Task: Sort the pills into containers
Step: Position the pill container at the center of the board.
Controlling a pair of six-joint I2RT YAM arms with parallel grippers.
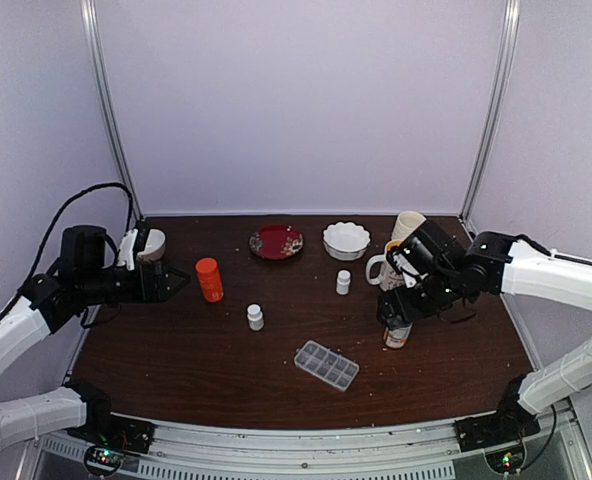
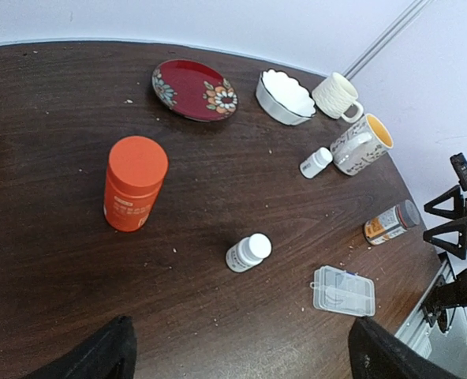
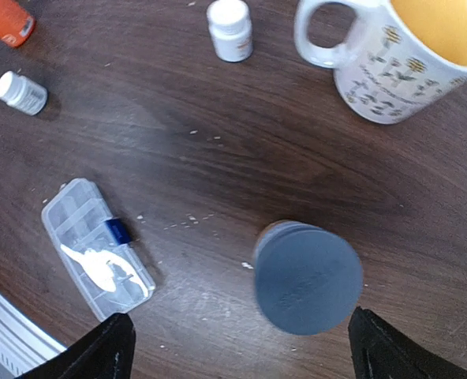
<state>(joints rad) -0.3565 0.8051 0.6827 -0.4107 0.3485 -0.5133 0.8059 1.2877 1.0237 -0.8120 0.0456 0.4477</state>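
The clear flat pill box (image 1: 326, 365) lies shut on the dark table near the front middle, its cells the containers; it also shows in the left wrist view (image 2: 344, 290) and the right wrist view (image 3: 95, 249). Tiny whitish specks, the pills (image 3: 247, 265), are scattered on the wood beside it. My right gripper (image 3: 241, 351) is open and hangs over a grey-capped bottle (image 3: 308, 276), whose cap sits between the fingers without touching them. My left gripper (image 2: 241, 359) is open over bare table at the far left (image 1: 171, 283), well away from the box.
An orange bottle (image 1: 209, 279) and two small white bottles (image 1: 255, 317) (image 1: 343, 282) stand mid-table. A red plate (image 1: 276, 241), a white bowl (image 1: 346, 240) and two mugs (image 1: 386, 265) (image 1: 408, 225) sit at the back. Another bowl (image 1: 151, 243) is behind the left arm.
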